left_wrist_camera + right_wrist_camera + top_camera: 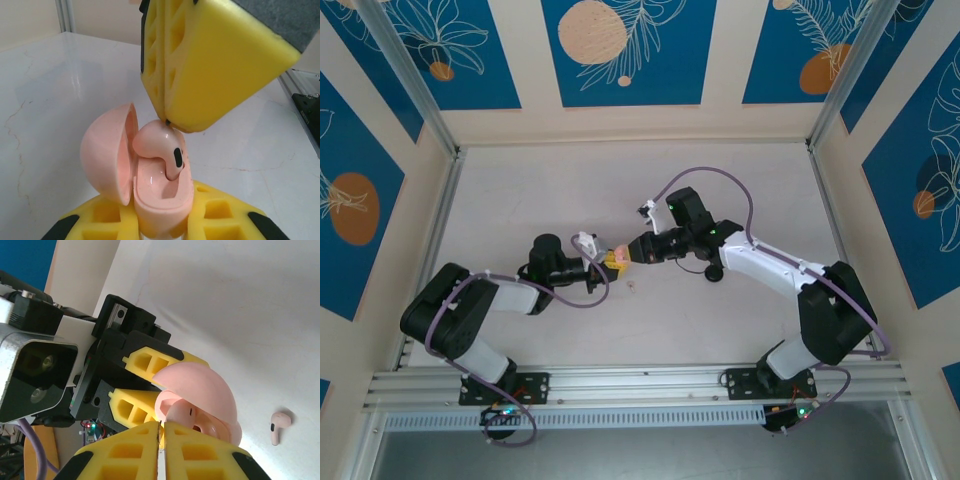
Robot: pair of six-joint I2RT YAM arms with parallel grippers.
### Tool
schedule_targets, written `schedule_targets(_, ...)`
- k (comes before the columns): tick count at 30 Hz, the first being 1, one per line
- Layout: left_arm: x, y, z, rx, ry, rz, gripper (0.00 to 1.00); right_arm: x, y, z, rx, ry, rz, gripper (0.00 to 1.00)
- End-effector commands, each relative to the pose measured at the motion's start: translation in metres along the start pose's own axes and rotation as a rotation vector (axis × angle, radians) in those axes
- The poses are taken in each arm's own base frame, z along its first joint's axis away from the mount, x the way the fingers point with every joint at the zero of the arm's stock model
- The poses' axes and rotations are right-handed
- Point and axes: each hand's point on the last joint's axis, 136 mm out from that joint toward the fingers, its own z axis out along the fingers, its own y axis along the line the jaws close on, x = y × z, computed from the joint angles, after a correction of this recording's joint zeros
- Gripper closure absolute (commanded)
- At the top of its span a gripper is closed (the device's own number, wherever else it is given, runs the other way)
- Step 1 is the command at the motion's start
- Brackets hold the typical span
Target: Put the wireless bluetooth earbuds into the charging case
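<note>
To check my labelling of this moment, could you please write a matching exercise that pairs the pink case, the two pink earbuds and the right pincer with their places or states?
Things:
1. pink charging case
2. earbud at the case
3. second pink earbud
4. right pincer

Places or states:
A. lying loose on the table
B. shut, tips touching an earbud's top
C. lid open, gripped in the left pincer
D. stem pointing down into the open case, not fully seated

Pairs: 1-C, 2-D, 3-A, 4-B
</note>
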Motion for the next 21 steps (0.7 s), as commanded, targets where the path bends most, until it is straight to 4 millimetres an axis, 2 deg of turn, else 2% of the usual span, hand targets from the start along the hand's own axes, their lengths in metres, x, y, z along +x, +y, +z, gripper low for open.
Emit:
schedule_targets(1, -0.0156, -0.0088, 0.0028, 0.044, -0.03, 0.067, 0.85, 0.0013, 0.0106, 0.003, -0.055, 0.035, -0.044, 0.88)
schedule_targets(21, -0.0153, -0.0121, 0.0033, 0.051, -0.015, 0.074, 0.85, 0.0033, 0.0151, 0.009, -0.111, 0.081, -0.065, 0.82)
